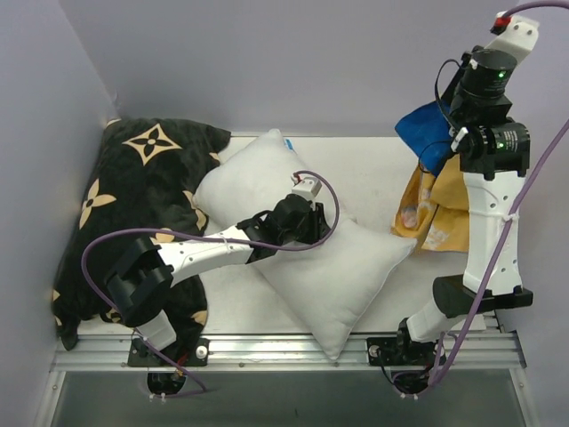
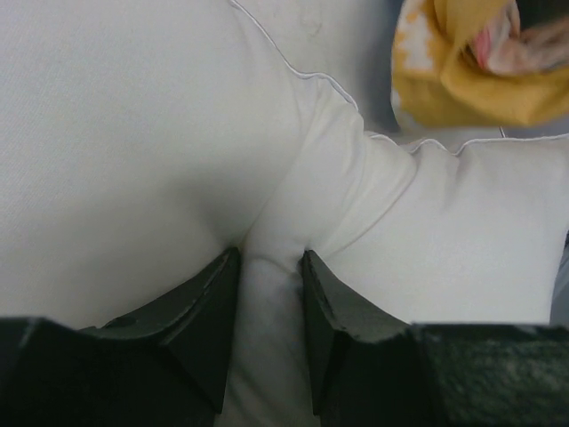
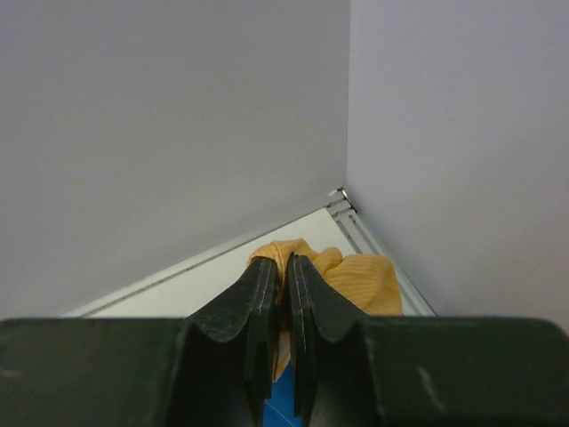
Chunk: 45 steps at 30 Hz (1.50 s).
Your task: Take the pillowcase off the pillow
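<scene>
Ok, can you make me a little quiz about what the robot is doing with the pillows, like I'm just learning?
1. True or false: the left fingers are open and touch nothing.
2. What do the right fingers hold up? A) a cup B) the pillowcase C) nothing
3. Fill in: the hanging pillowcase shows blue and ___ cloth.

Key:
1. False. They pinch a fold of the white pillow.
2. B.
3. Orange-yellow.
</scene>
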Motion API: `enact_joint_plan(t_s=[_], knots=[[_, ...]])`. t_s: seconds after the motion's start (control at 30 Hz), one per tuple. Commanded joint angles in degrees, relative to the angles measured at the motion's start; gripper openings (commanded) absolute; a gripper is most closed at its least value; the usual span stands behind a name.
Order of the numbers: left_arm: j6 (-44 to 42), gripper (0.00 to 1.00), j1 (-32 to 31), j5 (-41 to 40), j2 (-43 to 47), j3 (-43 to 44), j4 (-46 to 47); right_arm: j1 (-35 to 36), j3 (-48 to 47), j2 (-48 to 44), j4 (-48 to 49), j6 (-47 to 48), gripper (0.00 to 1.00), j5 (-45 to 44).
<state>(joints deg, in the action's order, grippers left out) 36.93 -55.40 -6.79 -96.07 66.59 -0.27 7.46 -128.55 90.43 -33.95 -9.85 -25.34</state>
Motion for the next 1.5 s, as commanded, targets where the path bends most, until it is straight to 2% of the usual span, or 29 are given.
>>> enact_joint_plan(t_s=[0.0,0.17,0.27,0.33,0.37,0.47,0.5,0.53,0.6,0.63,0.7,0.73,0.8,0.87,0.97,1.0,1.17,1.47], knots=[[-4.1,0.43,0.3,0.3,-1.0,-6.1,-21.0,-0.8,-4.8,0.4,5.0,2.3,0.03,-1.6],[-5.4,0.46,0.1,2.7,-0.7,-5.0,-20.5,0.5,2.9,-2.4,6.9,-1.8,0.02,9.9],[-6.4,0.49,-0.1,4.0,-1.0,-2.7,-19.9,2.4,8.3,-2.2,7.1,-2.3,0.03,10.7],[-7.0,0.54,-0.1,4.4,-1.0,-0.7,-19.7,1.9,12.5,-2.5,7.1,-3.9,0.03,10.7],[-7.2,0.56,-0.1,4.7,-0.4,-0.1,-19.7,1.3,18.5,-2.8,7.5,-6.3,0.03,10.5],[-8.2,0.61,0.2,4.3,2.4,3.0,-19.3,0.3,28.8,-4.2,7.9,-11.9,0.06,10.5],[-9.0,0.61,0.4,4.2,3.1,4.0,-19.4,-0.7,35.6,-4.6,8.2,-13.5,0.08,10.6],[-9.3,0.62,0.6,3.8,3.9,4.9,-19.6,-1.3,38.7,-5.1,8.5,-14.7,0.20,11.2],[-10.1,0.63,1.3,3.0,6.2,8.4,-19.9,-4.0,45.0,-4.9,9.3,-17.5,0.32,14.9],[-10.3,0.64,1.5,2.6,6.9,9.7,-20.2,-4.6,46.0,-4.6,9.3,-17.9,0.45,16.2],[-10.8,0.64,2.7,1.4,8.5,13.6,-21.5,-5.3,46.9,-4.8,7.7,-18.2,0.63,17.3],[-11.1,0.65,2.8,0.8,9.1,14.6,-22.2,-4.7,46.4,-6.0,7.1,-17.9,1.00,18.2],[-11.6,0.67,4.1,0.1,10.7,17.1,-22.9,-2.5,45.7,-9.7,5.3,-17.1,1.00,17.6],[-11.5,0.69,5.0,-0.9,12.8,18.6,-25.3,2.9,44.8,-12.2,2.9,-16.4,1.00,15.6],[-11.7,0.77,6.5,-2.9,17.5,18.8,-27.5,9.0,44.5,-15.8,0.5,-17.3,1.00,18.3],[-11.9,0.97,6.9,-4.9,19.0,17.1,-27.8,10.8,45.2,-17.9,0.5,-17.6,1.00,18.5],[-10.9,0.97,7.4,-11.5,29.8,9.2,-28.6,24.5,53.7,-23.7,2.6,-19.7,1.00,12.8],[-9.9,0.98,7.8,-13.3,41.2,-1.9,-30.3,27.7,65.8,-32.7,4.9,-21.6,1.00,12.5]])
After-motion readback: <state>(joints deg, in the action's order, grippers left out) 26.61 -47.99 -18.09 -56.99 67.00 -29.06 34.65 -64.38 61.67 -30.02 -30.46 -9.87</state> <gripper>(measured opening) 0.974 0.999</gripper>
